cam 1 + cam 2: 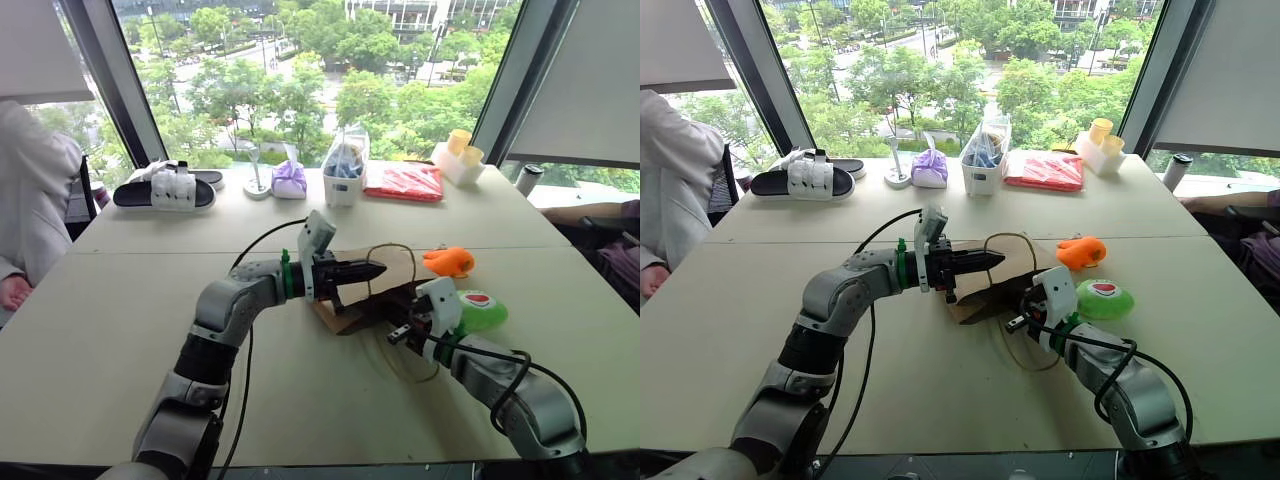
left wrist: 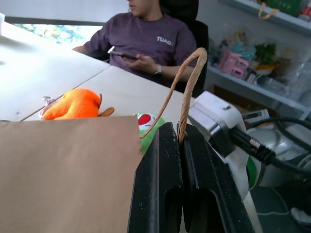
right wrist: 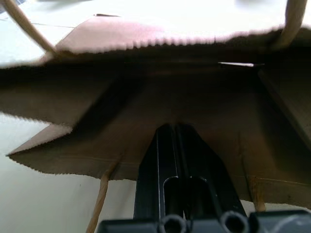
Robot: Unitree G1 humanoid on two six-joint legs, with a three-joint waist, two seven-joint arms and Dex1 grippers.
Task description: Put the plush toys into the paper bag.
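Paper bag (image 1: 365,285) lies at mid-desk (image 1: 110,330), mouth raised; orange plush toy (image 1: 447,261) and green plush toy (image 1: 482,310) rest just beside it, on its right. Left gripper (image 2: 181,141), jaws clamped on a loop handle (image 2: 187,92), holds it lifted; right gripper (image 3: 177,131), jaws closed and empty, sits inside the bag's mouth.

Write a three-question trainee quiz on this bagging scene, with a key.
1. True or false: the orange plush toy is already inside the paper bag.
2. What is the left tool shut on? A) the bag's loop handle B) the green plush toy C) nothing
3. Where is the right tool pointing?

Key: 1 false; it lies on the table beside the bag. 2 A. 3 Into the bag's open mouth.
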